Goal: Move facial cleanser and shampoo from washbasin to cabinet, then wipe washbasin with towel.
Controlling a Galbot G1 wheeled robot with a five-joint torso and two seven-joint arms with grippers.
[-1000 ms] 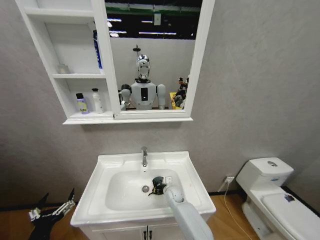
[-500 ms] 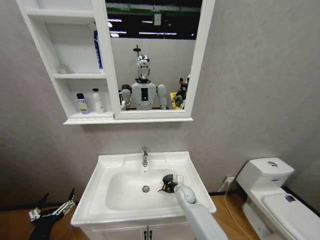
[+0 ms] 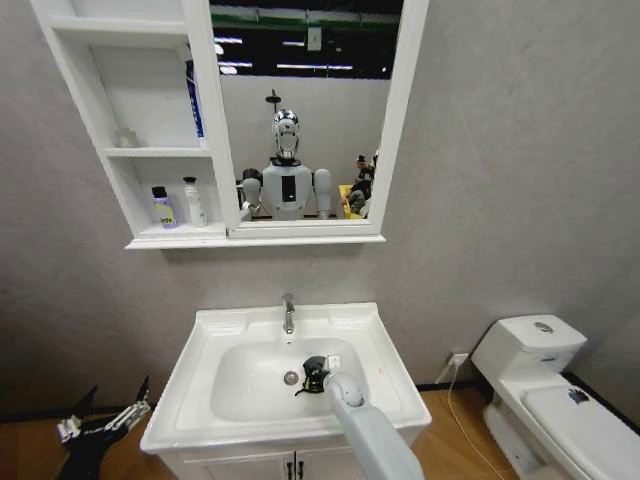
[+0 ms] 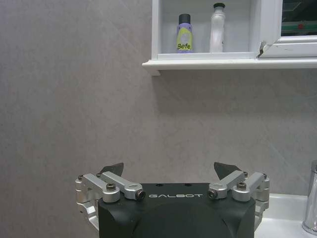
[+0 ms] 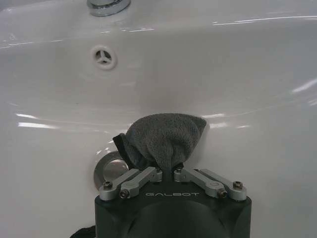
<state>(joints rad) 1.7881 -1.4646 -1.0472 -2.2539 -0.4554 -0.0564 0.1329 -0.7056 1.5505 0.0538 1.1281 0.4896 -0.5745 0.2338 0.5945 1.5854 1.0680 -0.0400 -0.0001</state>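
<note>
Wiping: right gripper [image 5: 166, 171] clamps small grey soft towel [image 5: 163, 136] inside white glossy ceramic washbasin [image 3: 375, 335], at 3 o'clock of round metal drain [image 3: 291, 378]. We hold it bunched, sweep small area beside drain. Left gripper [image 4: 169, 171] wide, parked.

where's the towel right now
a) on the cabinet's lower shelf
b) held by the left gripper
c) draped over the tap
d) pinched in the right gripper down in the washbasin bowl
d: the right gripper is shut on the grey towel, pressing it into the washbasin bowl beside the drain; the left gripper hangs open, off to the basin's left.
</note>
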